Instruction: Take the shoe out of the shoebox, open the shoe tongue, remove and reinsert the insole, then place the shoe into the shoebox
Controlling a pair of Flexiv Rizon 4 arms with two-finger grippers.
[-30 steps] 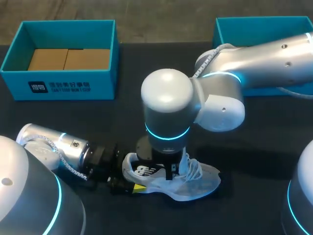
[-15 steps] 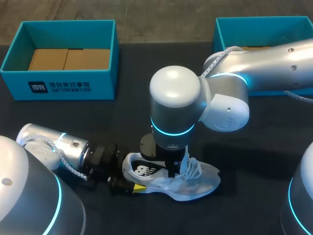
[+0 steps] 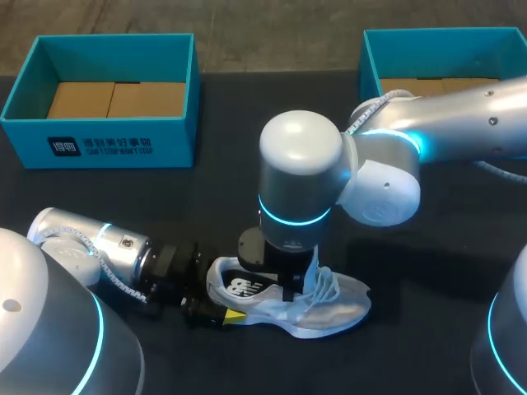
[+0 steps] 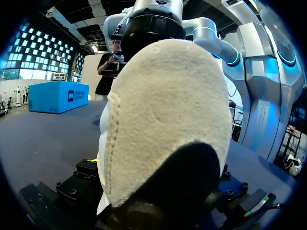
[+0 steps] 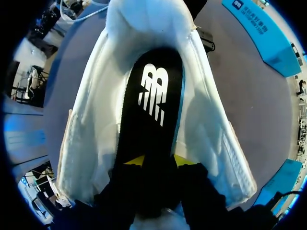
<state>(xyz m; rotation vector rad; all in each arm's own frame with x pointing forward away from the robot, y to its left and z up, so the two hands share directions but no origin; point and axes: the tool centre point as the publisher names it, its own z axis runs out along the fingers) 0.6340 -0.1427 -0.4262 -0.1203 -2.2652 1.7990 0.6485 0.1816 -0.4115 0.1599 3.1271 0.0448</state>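
Note:
A white shoe (image 3: 333, 303) lies on its sole on the dark table, toe to the right. Its black insole (image 3: 245, 286) with a white logo lies inside it. My right gripper (image 3: 290, 288) points straight down into the shoe's mouth. In the right wrist view its yellow tips stand a little apart, open, at the insole's (image 5: 153, 103) near end, between the shoe's white walls (image 5: 213, 139). My left gripper (image 3: 216, 311) lies low at the heel, open wide, one yellow tip against the shoe's near side. The heel (image 4: 168, 120) fills the left wrist view.
A teal shoebox (image 3: 99, 146) with cardboard inside stands at the back left. A second teal box (image 3: 370, 58) stands at the back right, partly hidden behind my right arm.
My right arm has shifted slightly to the right over the shoe, and its fingers have parted from shut. The left arm and the shoe have stayed put.

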